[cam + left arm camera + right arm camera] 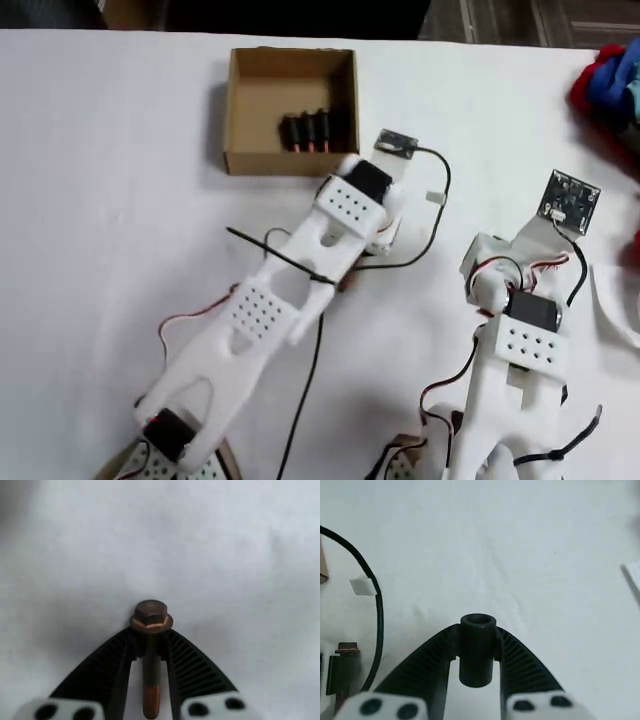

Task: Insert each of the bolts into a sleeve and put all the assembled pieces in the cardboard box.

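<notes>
My left gripper (151, 636) is shut on a copper bolt (151, 617), its hex head poking out past the fingertips above the white table. A black sleeve (477, 652) stands upright in my right gripper (477, 636), which is shut on it with the bore facing up. In the right wrist view the bolt (345, 652) and the left gripper appear off to the side, apart from the sleeve. From above, the left arm (300, 270) stretches toward the cardboard box (250, 110), and the right arm (525, 345) stands beside it. Several assembled pieces (315, 130) lie inside the box.
A black cable (440, 200) with a white tag loops between the two arms. Coloured cloth (610, 80) lies at the table's far right edge, with a white scrap (615, 310) nearer the front. Bare table stretches left of the box.
</notes>
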Robot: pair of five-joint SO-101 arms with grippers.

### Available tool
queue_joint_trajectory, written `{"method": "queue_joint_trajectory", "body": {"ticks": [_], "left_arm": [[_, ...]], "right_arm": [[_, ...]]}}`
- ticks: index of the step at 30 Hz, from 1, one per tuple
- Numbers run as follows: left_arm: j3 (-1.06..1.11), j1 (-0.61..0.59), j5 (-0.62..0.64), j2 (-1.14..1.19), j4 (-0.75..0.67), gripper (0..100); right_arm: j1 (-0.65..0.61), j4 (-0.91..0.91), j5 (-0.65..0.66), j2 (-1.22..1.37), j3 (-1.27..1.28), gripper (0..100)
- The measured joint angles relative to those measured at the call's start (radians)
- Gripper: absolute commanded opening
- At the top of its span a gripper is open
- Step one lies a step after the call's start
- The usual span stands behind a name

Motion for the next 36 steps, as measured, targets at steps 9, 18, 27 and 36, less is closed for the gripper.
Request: {"method": "queue_joint_trajectory", "body": {"ticks": [9,18,27,36], "left_arm": [[0.031,-0.015,-0.026,-0.009,0.003,17],[0.038,-0.043,-0.028,-0.014,0.006,18],[0.040,-0.040,-0.028,-0.014,-0.023,1],[0.040,-0.026,-0.025,-0.012,-0.040,3]], "right_arm": [[0.000,0.000,0.000,0.000,0.000,1.9],[0.000,0.000,0.000,0.000,0.000,2.0],[0.000,0.000,0.000,0.000,0.000,2.0],[0.000,0.000,0.000,0.000,0.000,2.0]]}}
